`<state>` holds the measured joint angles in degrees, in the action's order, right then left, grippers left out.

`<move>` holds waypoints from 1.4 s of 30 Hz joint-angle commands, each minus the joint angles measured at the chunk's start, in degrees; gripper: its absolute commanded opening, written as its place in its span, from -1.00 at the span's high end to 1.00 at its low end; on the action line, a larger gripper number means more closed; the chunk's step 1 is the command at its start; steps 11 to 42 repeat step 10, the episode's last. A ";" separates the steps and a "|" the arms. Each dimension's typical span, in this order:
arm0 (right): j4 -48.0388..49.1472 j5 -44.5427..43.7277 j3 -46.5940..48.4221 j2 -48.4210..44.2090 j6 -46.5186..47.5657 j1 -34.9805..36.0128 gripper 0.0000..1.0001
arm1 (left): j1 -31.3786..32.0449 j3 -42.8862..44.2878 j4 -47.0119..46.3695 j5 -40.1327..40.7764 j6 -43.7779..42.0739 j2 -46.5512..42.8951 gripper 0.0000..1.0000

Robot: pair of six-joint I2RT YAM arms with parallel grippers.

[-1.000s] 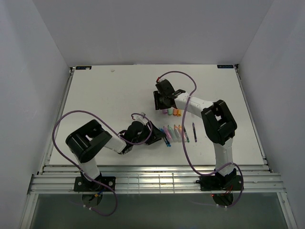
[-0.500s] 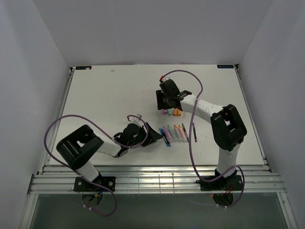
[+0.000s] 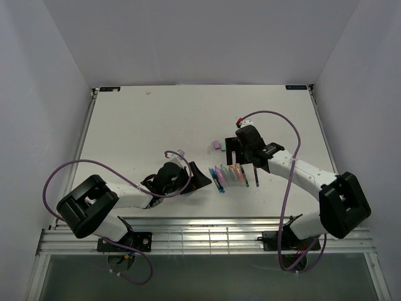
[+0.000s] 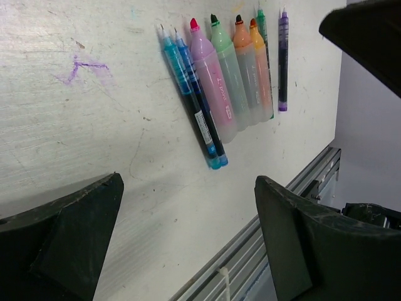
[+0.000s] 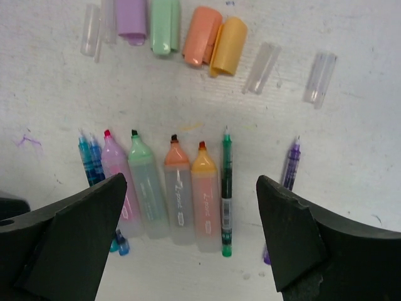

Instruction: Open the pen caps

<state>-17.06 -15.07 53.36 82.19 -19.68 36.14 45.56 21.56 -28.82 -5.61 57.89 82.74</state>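
Observation:
The pens lie uncapped in a row (image 3: 228, 175): two blue (image 5: 88, 160), pink (image 5: 116, 179), green (image 5: 147, 185), orange (image 5: 178, 193), yellow-orange (image 5: 205, 197), thin green (image 5: 225, 194), thin purple (image 5: 288, 168). The pen caps lie loose just beyond them: purple (image 5: 131, 16), green (image 5: 164, 25), orange (image 5: 202, 34), yellow-orange (image 5: 227, 45), plus clear ones (image 5: 260, 59). My right gripper (image 5: 190, 207) is open and empty above the row (image 3: 240, 156). My left gripper (image 4: 188, 213) is open and empty, left of the blue pens (image 3: 200, 178). The row also shows in the left wrist view (image 4: 219, 88).
The white table (image 3: 138, 132) is bounded by a metal rail at its near edge (image 3: 200, 222). Purple cables loop from both arms (image 3: 94, 166). Grey walls stand on three sides. A faint purple ink mark is on the table (image 4: 78, 66).
My right gripper has moved from over the caps toward the near side and now hovers over the pen row, empty. My left gripper stayed left of the pens while its arm swung lower.

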 commanded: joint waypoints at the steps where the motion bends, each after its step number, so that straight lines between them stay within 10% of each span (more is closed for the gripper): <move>1: -0.69 -1.28 -4.48 -5.63 -2.55 -0.02 -0.80 | 0.14 1.02 4.91 -1.94 -1.99 -1.18 -0.96; 10: 2.02 2.59 -23.99 -24.60 -8.00 -0.02 -0.80 | 0.14 0.85 1.93 -7.39 0.30 -1.09 -0.96; 42: 2.02 2.59 -23.99 -24.60 -8.00 -0.02 -0.80 | 0.14 0.85 1.93 -7.39 0.30 -1.09 -0.96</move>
